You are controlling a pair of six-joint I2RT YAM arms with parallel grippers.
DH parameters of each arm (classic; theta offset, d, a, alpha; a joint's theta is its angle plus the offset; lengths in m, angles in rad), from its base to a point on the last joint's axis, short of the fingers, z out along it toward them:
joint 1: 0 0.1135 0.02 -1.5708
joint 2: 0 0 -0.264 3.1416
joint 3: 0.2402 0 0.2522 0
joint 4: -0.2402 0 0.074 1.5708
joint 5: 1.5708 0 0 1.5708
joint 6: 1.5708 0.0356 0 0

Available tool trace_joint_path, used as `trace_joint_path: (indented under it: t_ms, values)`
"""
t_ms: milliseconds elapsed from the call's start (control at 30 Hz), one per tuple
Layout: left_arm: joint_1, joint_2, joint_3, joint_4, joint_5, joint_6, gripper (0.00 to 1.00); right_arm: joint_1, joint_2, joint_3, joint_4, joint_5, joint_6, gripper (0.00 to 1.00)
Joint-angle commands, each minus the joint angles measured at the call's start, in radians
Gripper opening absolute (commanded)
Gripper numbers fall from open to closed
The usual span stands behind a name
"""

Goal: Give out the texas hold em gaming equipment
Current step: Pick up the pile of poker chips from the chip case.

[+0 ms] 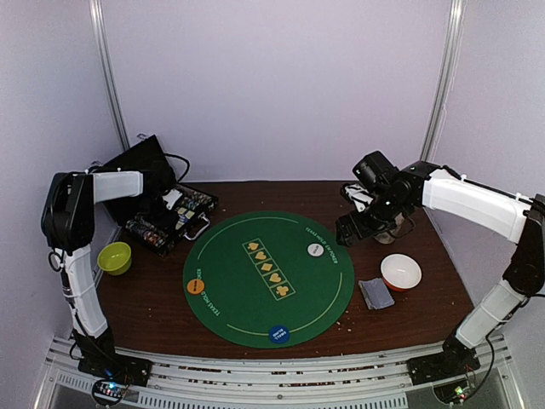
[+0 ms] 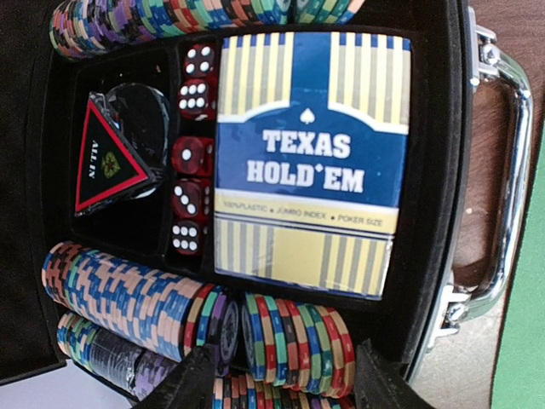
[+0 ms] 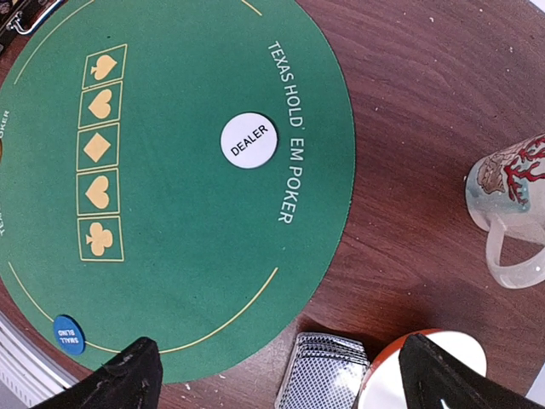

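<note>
Left fingers (image 2: 192, 379) spread empty over the chip case (image 2: 433, 170); right fingers (image 3: 119, 379) wide, empty (above the cards (image 3: 322, 371)).

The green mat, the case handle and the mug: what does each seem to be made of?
The green mat: probably felt or a similar fabric; matte, no glare, printed lettering.
The case handle: likely chromed metal; bright, mirror-like reflections.
The mug: seemingly glazed ceramic; smooth pale surface with a painted red coral pattern.
</note>
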Motion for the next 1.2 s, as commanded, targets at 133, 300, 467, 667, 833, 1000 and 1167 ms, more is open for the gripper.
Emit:
trace_joint_path:
  t_ms: [133,300,467,667,833,1000,1167]
  values:
    - [-0.001,-0.058,-0.009,0.031,0.011,0.009,0.58,-0.007,0.008,0.004,-0.017,-0.013,0.007,1.0]
    - [0.0,-0.071,-0.013,0.033,-0.002,0.013,0.63,-0.007,0.011,0.007,-0.017,-0.015,0.006,1.0]
    - [0.003,-0.023,-0.002,0.021,0.001,0.005,0.64,-0.007,0.013,0.012,-0.025,-0.018,0.005,1.0]
    - [0.008,0.007,0.011,-0.013,0.012,-0.011,0.63,-0.006,0.002,0.002,-0.037,-0.015,0.005,1.0]
    - [0.007,-0.044,-0.005,-0.011,0.066,-0.008,0.63,-0.006,0.0,-0.003,-0.037,-0.018,0.007,1.0]
    - [0.007,-0.069,-0.01,-0.006,0.062,-0.001,0.6,-0.007,0.007,0.001,-0.037,-0.024,0.007,1.0]
    - [0.007,-0.069,-0.016,-0.02,0.091,-0.003,0.6,-0.006,0.001,-0.001,-0.043,-0.026,0.007,1.0]
